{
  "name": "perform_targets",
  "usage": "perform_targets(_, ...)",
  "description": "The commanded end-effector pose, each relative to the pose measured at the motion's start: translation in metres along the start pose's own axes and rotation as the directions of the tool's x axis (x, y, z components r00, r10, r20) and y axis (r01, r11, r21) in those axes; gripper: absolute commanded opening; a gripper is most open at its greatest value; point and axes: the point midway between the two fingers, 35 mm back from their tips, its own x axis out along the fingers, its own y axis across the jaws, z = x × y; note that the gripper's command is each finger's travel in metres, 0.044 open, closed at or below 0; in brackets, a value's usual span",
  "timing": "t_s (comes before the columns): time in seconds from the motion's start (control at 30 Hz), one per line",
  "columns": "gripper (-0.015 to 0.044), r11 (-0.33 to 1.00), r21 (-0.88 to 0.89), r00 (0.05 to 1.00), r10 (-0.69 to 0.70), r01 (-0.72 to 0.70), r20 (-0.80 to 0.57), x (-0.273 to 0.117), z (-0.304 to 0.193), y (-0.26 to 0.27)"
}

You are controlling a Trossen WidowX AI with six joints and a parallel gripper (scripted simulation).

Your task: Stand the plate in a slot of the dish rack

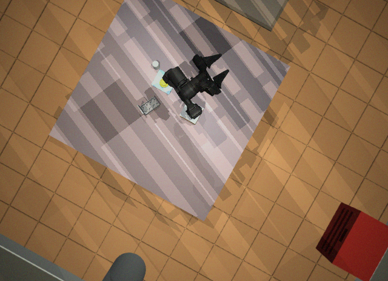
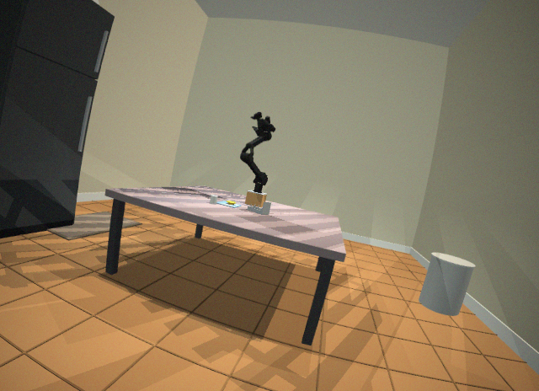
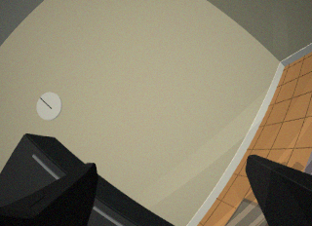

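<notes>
Two fingers of my gripper (image 1: 225,62) (image 2: 252,122) (image 3: 172,161) stand wide apart, holding nothing, high above the table (image 1: 194,152) (image 2: 300,243). The yellow plate (image 1: 162,83) (image 2: 230,202) lies flat on a pale blue mat (image 1: 168,91) (image 2: 237,205); a low, off-centre descent could skid it.

The fridge (image 2: 56,108) (image 3: 19,172) looks smooth and dark, its handles (image 2: 85,123) (image 3: 46,167) metallic.

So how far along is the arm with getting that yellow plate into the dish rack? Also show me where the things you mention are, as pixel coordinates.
Nothing looks done: the yellow plate (image 1: 163,83) (image 2: 231,202) lies on the light blue mat (image 1: 158,77) (image 2: 235,205), outside the dish rack (image 1: 140,109) (image 2: 266,207). Nothing is in hand; the gripper (image 1: 225,62) (image 2: 252,122) (image 3: 175,169) is open, high above the table. Left: pick up, stand in a slot, let go, move away.
</notes>
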Motion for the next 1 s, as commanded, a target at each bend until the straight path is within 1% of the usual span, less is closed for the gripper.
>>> perform_targets(0.0, 0.04, 1.0, 0.0, 1.0, -0.001, 0.001, 0.004, 0.0, 0.001, -0.001)
perform_targets(0.27, 0.04, 0.998, -0.014, 0.979, -0.061, 0.065, 0.193, -0.002, 0.052, -0.026)
perform_targets(0.5, 0.04, 0.989, -0.032, 0.92, -0.124, 0.146, 0.373, -0.018, 0.1, -0.051)
perform_targets(0.73, 0.04, 0.969, -0.035, 0.818, -0.188, 0.246, 0.543, -0.048, 0.144, -0.076)
perform_targets(0.97, 0.04, 0.934, -0.01, 0.676, -0.251, 0.357, 0.693, -0.092, 0.181, -0.1)
